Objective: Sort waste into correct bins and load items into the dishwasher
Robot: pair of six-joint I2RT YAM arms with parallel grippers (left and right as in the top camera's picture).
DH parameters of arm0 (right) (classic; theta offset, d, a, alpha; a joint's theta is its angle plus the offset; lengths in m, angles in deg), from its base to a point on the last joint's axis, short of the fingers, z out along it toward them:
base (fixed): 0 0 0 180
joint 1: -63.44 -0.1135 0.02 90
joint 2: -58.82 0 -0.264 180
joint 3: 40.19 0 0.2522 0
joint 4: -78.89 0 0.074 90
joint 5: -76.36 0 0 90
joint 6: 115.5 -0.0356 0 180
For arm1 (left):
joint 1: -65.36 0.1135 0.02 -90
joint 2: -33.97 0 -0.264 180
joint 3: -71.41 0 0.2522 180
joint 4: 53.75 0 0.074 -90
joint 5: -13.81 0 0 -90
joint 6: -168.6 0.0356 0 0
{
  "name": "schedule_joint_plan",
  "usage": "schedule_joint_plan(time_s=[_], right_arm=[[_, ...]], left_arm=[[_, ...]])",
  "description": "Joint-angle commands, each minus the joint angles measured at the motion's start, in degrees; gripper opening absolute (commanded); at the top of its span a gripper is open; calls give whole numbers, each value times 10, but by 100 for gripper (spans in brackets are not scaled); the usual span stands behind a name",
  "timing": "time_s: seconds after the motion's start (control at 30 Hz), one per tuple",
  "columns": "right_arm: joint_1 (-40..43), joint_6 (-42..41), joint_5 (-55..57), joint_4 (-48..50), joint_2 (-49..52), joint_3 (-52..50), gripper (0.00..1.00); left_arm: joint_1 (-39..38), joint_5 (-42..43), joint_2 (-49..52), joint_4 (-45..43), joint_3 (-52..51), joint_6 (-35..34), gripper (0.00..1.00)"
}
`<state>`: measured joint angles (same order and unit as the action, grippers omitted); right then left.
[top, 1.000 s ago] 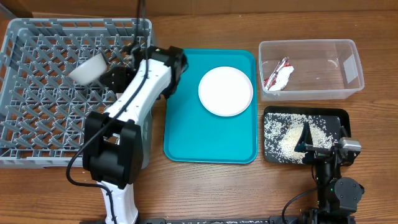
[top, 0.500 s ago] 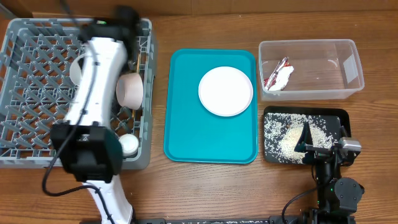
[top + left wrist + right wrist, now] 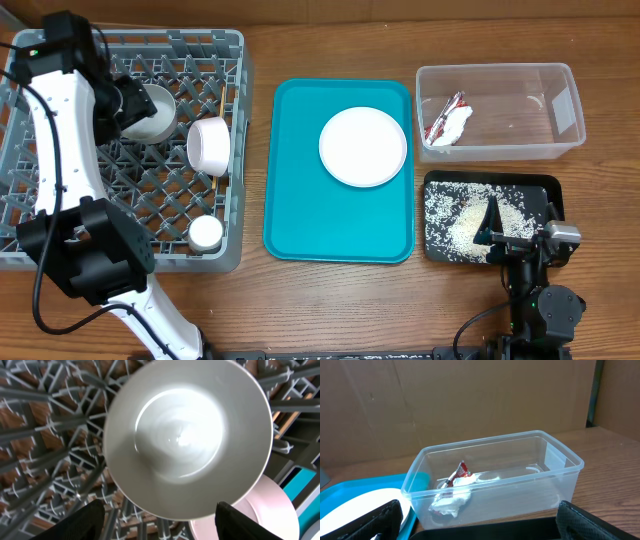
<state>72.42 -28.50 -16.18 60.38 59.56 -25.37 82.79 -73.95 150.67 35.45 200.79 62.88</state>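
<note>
The left hand [image 3: 159, 507] hangs over the grey dish rack [image 3: 170, 38], upper left of the overhead view, fingers [image 3: 90, 522] spread either side of a white bowl [image 3: 152, 110] lying mouth-up among the pegs; whether they grip it cannot be told. A second bowl [image 3: 208, 146] leans on edge just beside, probably to drain; a tiny cup [image 3: 206, 233] stands lower down. The plate [image 3: 363, 147] sits unloaded on the teal tray [image 3: 300, 220]. The wrapper [image 3: 447, 123] lies in the clear tub [image 3: 520, 110], rice [image 3: 455, 215] in the black tray [image 3: 545, 185], by the idle, open right hand [image 3: 480, 515]. A thin brown streak may be the chopsticks [image 3: 218, 98].
</note>
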Motion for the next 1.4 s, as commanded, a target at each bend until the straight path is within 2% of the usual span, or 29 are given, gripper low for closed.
schedule_joint_plan(time_s=[0.0,0.17,0.43,0.5,0.63,0.7,0.93,0.97,1.0,1.17,1.37], right_arm=[[2,-4,3,2,-5,-6,100],[2,-4,3,2,-5,-6,100],[2,-4,3,2,-5,-6,100],[2,-4,3,2,-5,-6,100],[2,-4,3,2,-5,-6,100],[2,-4,3,2,-5,-6,100],[2,-4,3,2,-5,-6,100],[2,-4,3,2,-5,-6,100],[2,-4,3,2,-5,-6,100],[2,-4,3,2,-5,-6,100],[2,-4,3,2,-5,-6,100]], left_arm=[[14,11,-7,-16,11,45,73],[29,3,3,-43,11,75,65],[36,-12,47,-22,11,89,54],[36,-9,62,-19,11,89,48],[37,-9,76,-6,11,61,29],[37,-9,74,-5,11,54,24],[40,-12,24,-4,12,55,22],[40,-14,15,-3,12,55,15],[40,-14,6,-2,12,55,4],[39,-45,-19,16,12,54,4],[21,-170,-72,43,12,33,4]])
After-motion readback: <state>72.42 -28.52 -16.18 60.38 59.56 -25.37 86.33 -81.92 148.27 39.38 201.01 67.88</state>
